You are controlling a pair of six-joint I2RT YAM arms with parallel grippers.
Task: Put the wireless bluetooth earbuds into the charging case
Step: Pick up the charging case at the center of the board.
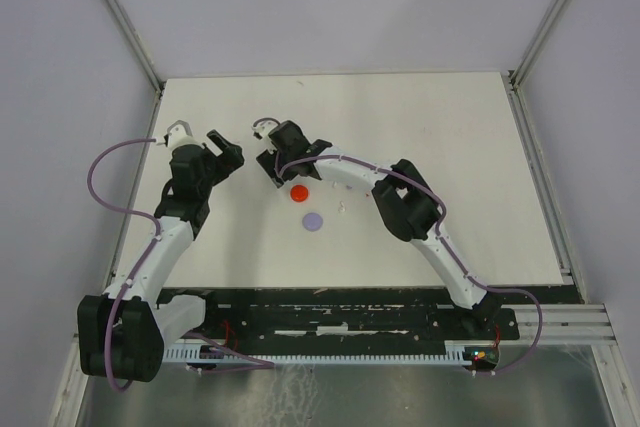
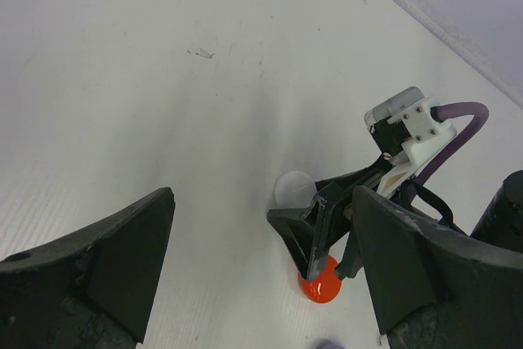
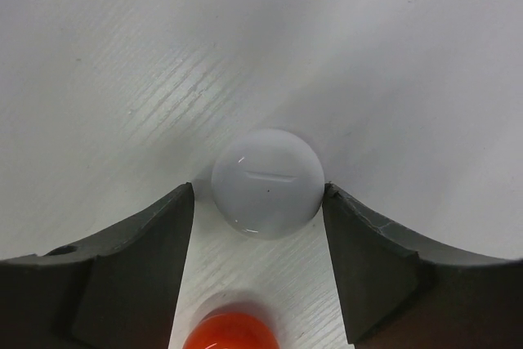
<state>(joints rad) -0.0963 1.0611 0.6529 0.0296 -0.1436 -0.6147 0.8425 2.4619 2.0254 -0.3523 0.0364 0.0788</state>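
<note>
Straddling white disc (image 3: 266, 183) on white table (image 1: 450, 147), right gripper (image 3: 257, 195) part-open, left gripper (image 2: 263, 198) wide, empty, grey walls (image 1: 300, 7)

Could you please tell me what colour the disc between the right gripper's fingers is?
The disc is glossy white, seen best in the right wrist view.

In the top view the earbuds (image 1: 342, 207) are specks too small to tell colour or pose, and the white disc (image 2: 292, 190) sits hidden under the right tool (image 1: 272, 162). The red disc (image 3: 229, 331) is blurred and cut off by the right wrist view's bottom edge, the purple disc (image 2: 329, 344) by the left wrist view's.
</note>
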